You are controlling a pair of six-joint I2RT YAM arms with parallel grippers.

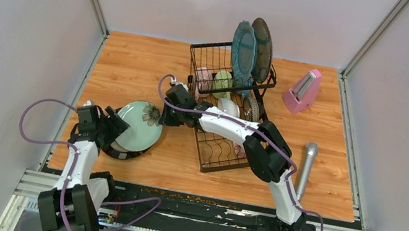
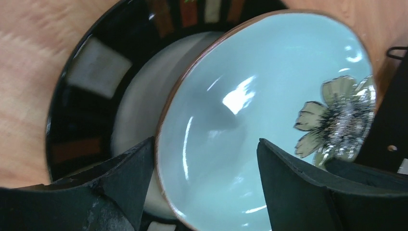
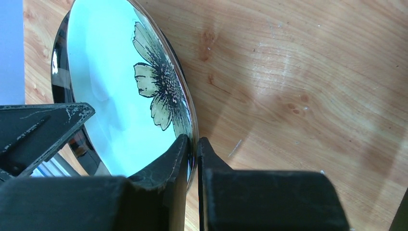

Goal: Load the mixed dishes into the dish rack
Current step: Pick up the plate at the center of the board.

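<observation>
Right gripper (image 3: pixel 192 144) pinched tight on rim of pale-blue flower plate (image 1: pixel 139 124), near bench (image 1: pixel 136 60) left edge; left gripper (image 2: pixel 206 144) spread wide, straddling plate's opposite side.

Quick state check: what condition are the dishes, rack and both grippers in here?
Flower plate: tilted, leaning over the dark dish.
Dark dish: flat on table, beneath plate.
Right gripper: fingers shut on plate rim.
Left gripper: fingers open at plate's edge.
Dish rack: partly loaded; two plates upright, mugs in basket.
</observation>
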